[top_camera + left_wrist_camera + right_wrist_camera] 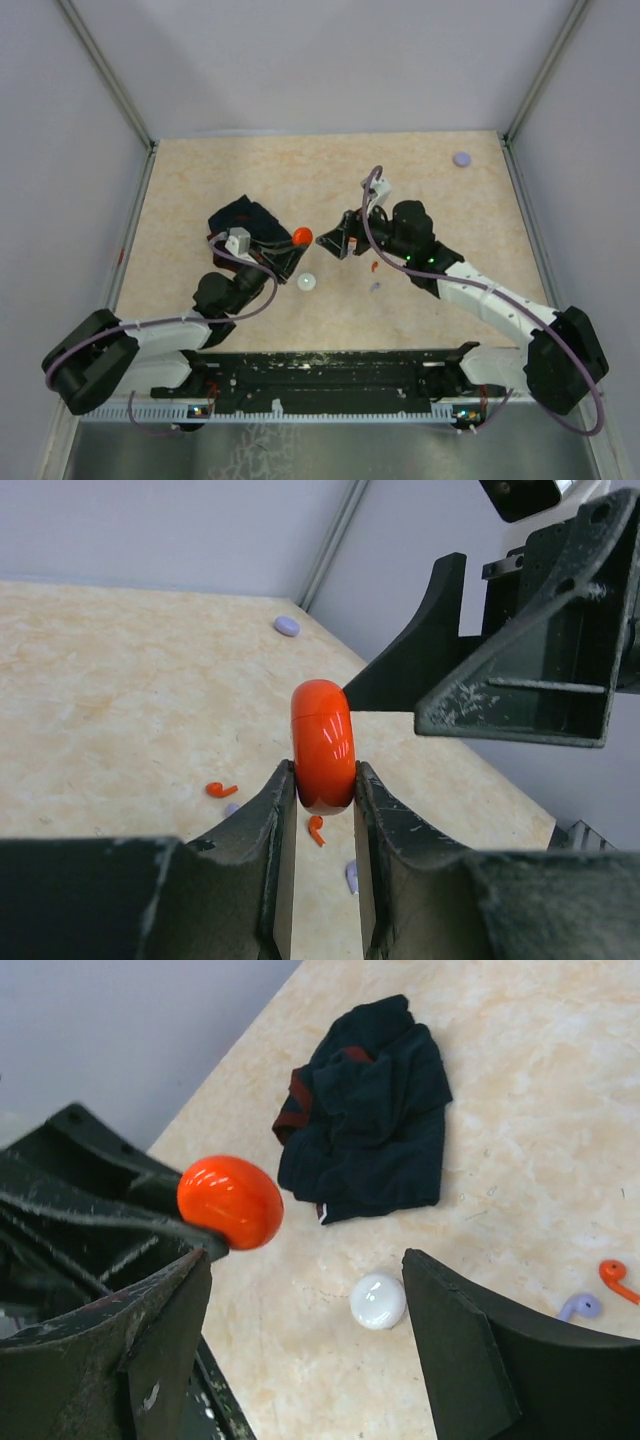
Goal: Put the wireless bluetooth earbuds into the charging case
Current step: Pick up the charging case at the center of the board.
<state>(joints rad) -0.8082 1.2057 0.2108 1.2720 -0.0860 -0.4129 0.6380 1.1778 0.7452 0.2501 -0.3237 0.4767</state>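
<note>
My left gripper (322, 780) is shut on a glossy red round charging case (322, 742), held on edge above the table; the case looks closed. The same red case (302, 237) shows in the top view between both arms. My right gripper (310, 1260) is open, with one fingertip (420, 650) right beside the red case (231, 1201) and nothing between its fingers. Two red earbuds (220, 789) (316, 828) and two lavender earbuds (351, 876) lie on the table below. In the right wrist view a red earbud (616, 1275) lies next to a lavender earbud (580, 1306).
A white round case (306, 283) lies on the table under the grippers. A crumpled dark cloth (245, 218) lies left of centre. A lavender round case (461, 158) sits near the far right corner. Grey walls enclose the table.
</note>
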